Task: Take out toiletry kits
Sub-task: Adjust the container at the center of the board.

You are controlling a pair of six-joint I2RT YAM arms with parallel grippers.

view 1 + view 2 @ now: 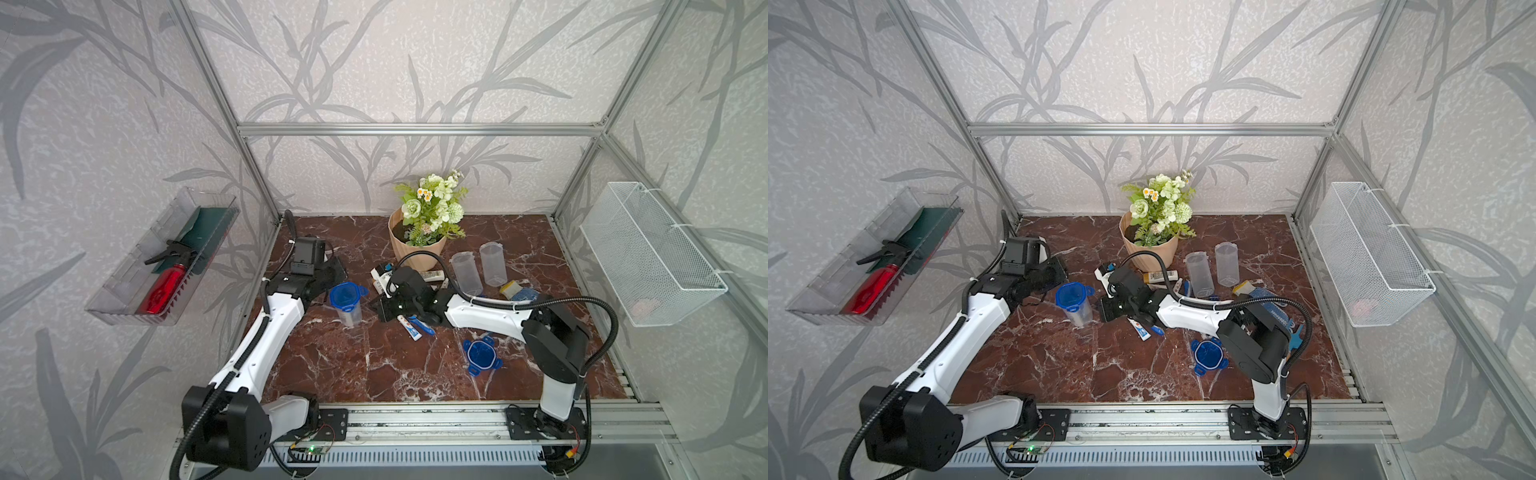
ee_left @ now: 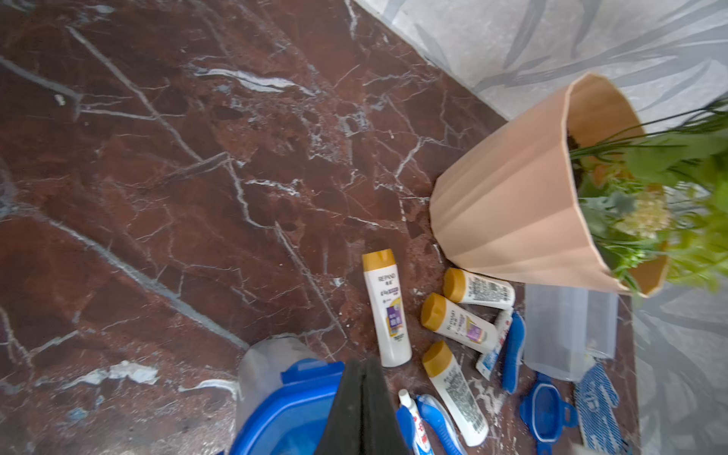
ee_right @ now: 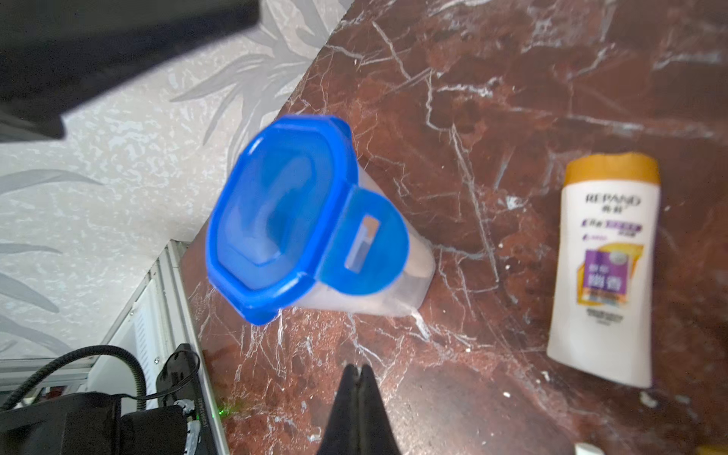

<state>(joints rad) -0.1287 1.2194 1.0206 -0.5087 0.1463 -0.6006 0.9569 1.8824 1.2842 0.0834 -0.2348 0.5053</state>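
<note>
Arms (image 1: 276, 318) are white shells with black joints (image 1: 555, 345), ribbed black cables (image 1: 582, 297), tapered black end effectors (image 2: 361, 374) (image 3: 356, 378).

Toiletry kits (image 2: 459, 323) — bottles (image 2: 388, 311), toothpaste (image 2: 490, 354), toothbrushes (image 2: 514, 350) — lie scattered on tabletop (image 2: 197, 197).

Table (image 2: 157, 197) red-brown marble, white veins. Bottles (image 2: 388, 311) white, yellow caps. Jar lid (image 3: 275, 212) blue. Pot (image 2: 512, 205) peach. Wallpaper (image 1: 374, 62) grey leaf print.

Both top views look steeply down from high above the front rail (image 1: 415, 419) toward the back wall (image 1: 374, 174), taking in the whole table (image 1: 1121, 374). Each wrist camera looks close past its own gripper, the left gripper (image 2: 364, 362) and the right gripper (image 3: 356, 368). Both wrist views share the lidded jar (image 2: 287, 413) (image 3: 283, 220) and a white bottle (image 2: 388, 311) (image 3: 606, 272). The jar sits just left of centre in both top views.
</note>
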